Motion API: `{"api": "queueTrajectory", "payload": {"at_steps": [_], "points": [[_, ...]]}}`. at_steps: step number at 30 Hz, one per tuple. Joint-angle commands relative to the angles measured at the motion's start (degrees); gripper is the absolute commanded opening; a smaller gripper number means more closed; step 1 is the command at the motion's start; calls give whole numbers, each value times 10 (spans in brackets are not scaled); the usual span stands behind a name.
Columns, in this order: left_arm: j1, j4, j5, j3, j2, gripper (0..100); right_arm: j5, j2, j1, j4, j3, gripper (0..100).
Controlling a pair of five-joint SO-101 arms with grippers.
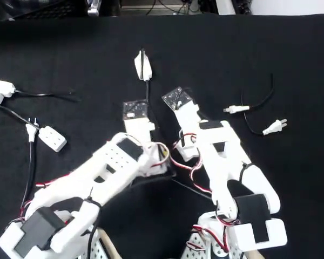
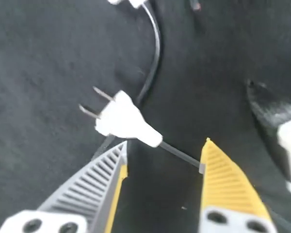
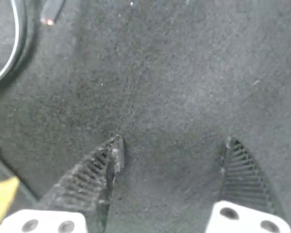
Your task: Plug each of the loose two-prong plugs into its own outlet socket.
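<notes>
Left wrist view: your left gripper (image 2: 165, 142) is part open, fingers (image 2: 223, 179) either side of a black cord (image 2: 182, 155), not clamping it. White plug (image 2: 123, 119) lies on the cloth (image 2: 39, 73) just past the fingertips, prongs pointing away from the gripper. Your right gripper (image 3: 173, 140) is open, over bare cloth. High view: second plug (image 1: 236, 109) and third plug (image 1: 275, 127) lie right of the arms; near socket (image 1: 53, 138) and edge socket (image 1: 0, 90) sit far left, well apart from both grippers.
</notes>
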Motion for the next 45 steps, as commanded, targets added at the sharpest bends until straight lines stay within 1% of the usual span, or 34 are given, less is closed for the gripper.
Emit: {"api": "queueTrajectory", "payload": {"at_steps": [1, 5, 9, 10, 21, 23, 25, 27, 33, 35, 39, 41, 45], "points": [[-6, 2, 84, -18, -8, 245, 6, 0, 4, -7, -19, 319], [-26, -1, 120, -14, -3, 243, 6, 0, 4, -7, -19, 319], [-49, -2, 201, 0, -1, 242, 6, 0, 4, -7, -19, 319], [-52, -2, 212, 3, -1, 242, 6, 0, 4, -7, -19, 319], [-55, -3, 213, 8, 0, 242, 6, 0, 4, -7, -18, 319], [-55, -19, 211, 18, 4, 242, 6, 0, 4, -7, -18, 319], [-55, -61, 210, 36, 18, 242, 6, 0, 4, -7, -18, 319], [-56, -83, 198, 39, 38, 242, 6, 0, 5, -7, -18, 319], [-56, -83, 187, 17, 81, 241, 2, 0, 7, -7, -18, 319], [-64, -83, 187, 13, 84, 208, 2, 0, 7, -7, -18, 319], [-91, -83, 181, 1, 84, 18, 2, 0, 7, -7, -19, 319], [-93, -83, 164, 0, 84, 55, 2, 0, 7, -7, -19, 319], [-74, -83, 142, 0, 84, 28, 2, 0, 7, -7, -19, 319]]}}
